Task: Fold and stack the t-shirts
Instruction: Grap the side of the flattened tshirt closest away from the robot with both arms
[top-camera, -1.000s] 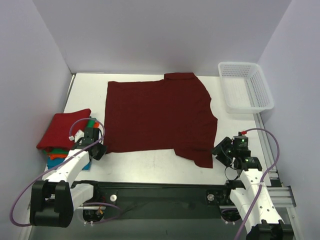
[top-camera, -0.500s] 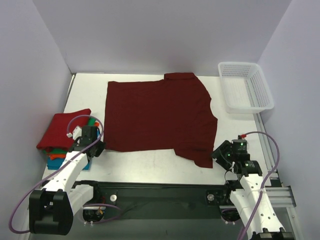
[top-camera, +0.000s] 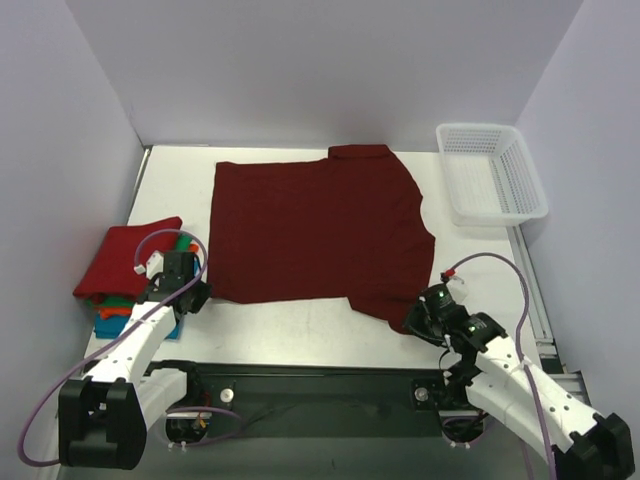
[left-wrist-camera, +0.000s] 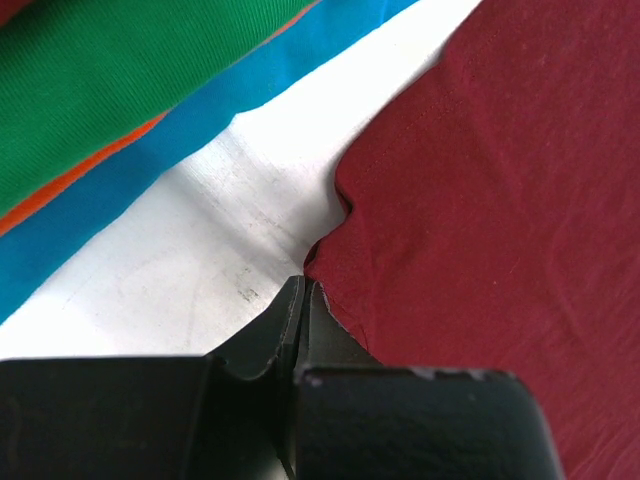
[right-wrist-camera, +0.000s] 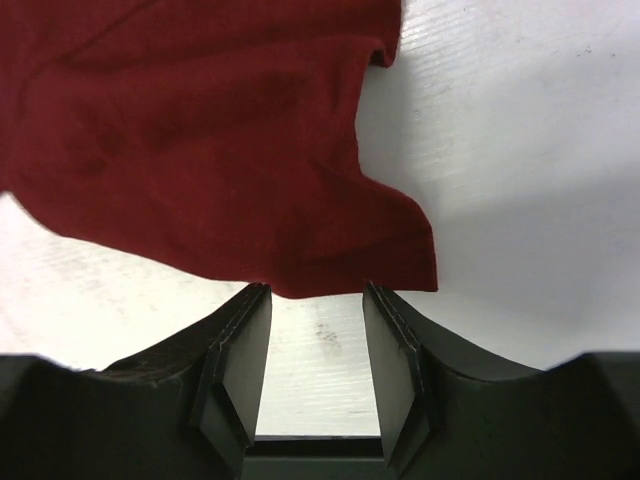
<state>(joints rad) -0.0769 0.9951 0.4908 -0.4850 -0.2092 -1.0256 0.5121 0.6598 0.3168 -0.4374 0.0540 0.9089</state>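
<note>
Top external: maroon shirt (top-camera: 315, 230) flat, unfolded on tabletop (top-camera: 300, 322); folded stack (top-camera: 125, 262) at left; left hand (top-camera: 195, 298) pinching shirt hem; right hand (top-camera: 415, 322) wide, at sleeve hem.

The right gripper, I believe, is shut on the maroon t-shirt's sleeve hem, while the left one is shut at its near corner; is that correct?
Not quite: the right gripper is open, its jaws apart with the sleeve hem of the maroon t-shirt at their tips, as the right wrist view shows. The left gripper is shut at the near corner.
</note>
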